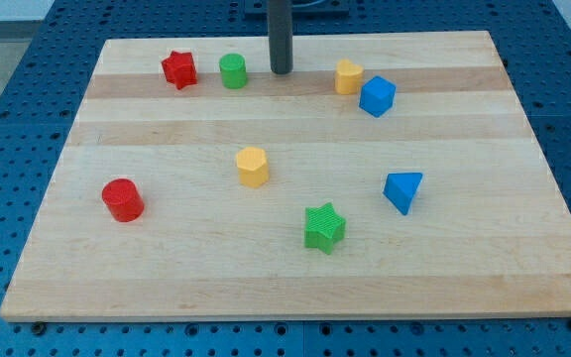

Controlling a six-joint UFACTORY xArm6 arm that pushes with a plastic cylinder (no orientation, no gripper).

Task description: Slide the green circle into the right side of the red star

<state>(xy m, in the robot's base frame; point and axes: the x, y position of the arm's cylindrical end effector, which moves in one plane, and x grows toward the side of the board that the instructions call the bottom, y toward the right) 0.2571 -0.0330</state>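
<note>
Far edge of wooden board (523, 248): my tip (281, 71) just right of green circle block (232, 71), small gap between. Red star block (178, 69) just left of circle, narrow gap. Right of tip, open run until yellow block (348, 76) and blue cube (377, 96).

We saw a pale wooden board (295, 278) lying on a blue perforated table (8, 109), evenly lit, with grey floor beyond.

On the wooden tabletop (523, 248) I see a red round block (123, 199), two yellow blocks (252, 166) (348, 75), a blue cube (377, 95), a blue pointy block (403, 189) and a green star (324, 227).
</note>
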